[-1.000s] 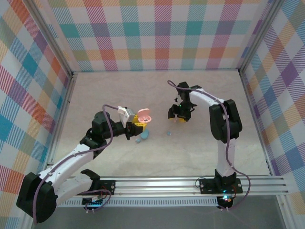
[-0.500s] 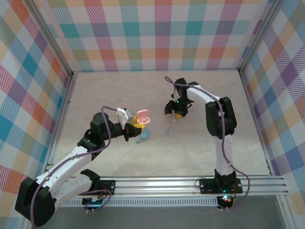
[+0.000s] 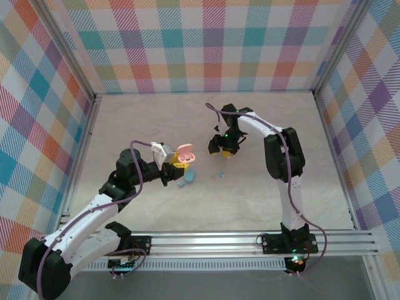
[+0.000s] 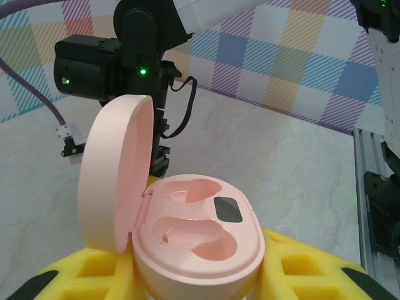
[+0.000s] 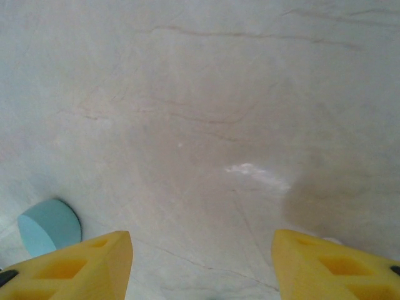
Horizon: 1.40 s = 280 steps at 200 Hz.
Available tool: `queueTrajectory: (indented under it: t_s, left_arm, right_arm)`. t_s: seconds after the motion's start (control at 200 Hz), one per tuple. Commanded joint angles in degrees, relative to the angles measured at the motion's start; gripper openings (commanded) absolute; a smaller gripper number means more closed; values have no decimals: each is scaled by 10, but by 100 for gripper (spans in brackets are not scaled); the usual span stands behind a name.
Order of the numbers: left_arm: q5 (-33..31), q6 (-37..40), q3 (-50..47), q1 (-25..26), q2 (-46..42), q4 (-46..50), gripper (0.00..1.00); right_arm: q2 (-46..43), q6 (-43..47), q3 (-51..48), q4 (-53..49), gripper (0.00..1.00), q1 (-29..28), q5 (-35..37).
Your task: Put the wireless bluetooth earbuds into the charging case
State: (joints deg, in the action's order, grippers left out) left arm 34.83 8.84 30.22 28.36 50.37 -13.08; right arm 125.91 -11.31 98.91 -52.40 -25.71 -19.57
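Observation:
My left gripper [image 3: 177,164] is shut on the open pink charging case [image 3: 185,155], lifted off the table. In the left wrist view the case [image 4: 200,237] sits between the yellow foam fingers [image 4: 312,272], lid [image 4: 115,169] tipped up on the left, both wells empty. My right gripper [image 3: 224,147] hovers open just right of the case, low over bare table, nothing between its fingers [image 5: 81,259]. One tiny light blue earbud [image 3: 220,174] lies on the table below it. A pink earbud lies by the right gripper's fingers.
A light blue oval case [image 3: 186,179] lies on the table under the left gripper. A light blue rounded piece [image 5: 50,226] shows at the left, outside the right gripper's fingers. Plaid walls enclose the marble table [image 3: 267,188].
The right gripper has moved left, nearer the pink case. The left arm has shifted slightly, still holding the case.

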Motion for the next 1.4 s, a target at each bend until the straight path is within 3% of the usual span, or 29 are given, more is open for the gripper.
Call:
queueTrajectory:
  t_s: [0.0,0.1,0.225,0.435,0.695,1.1,1.395]
  left_arm:
    - [0,11,3,1,-12,8,27]
    - [0,11,4,1,-11,9,27]
    - [1,13,7,1,-10,10,27]
    - [3,17,10,1,-5,5,27]
    - [12,26,15,1,-2,11,26]
    - [14,40,18,1,-12,25,26]
    - [11,44,15,1,-21,37,26]
  right_arm:
    - [-21,25,12,-14,61,-3,-7]
    - [-51,-4,1,-4,61,-3,29]
    - [-112,-140,-69,32,59,0,119]
    - [-192,-323,-228,168,43,1,116]
    - [-193,-457,-290,232,42,0,121]
    - [-135,-465,-246,237,43,1,137]
    - [-106,-392,-167,183,43,1,162]
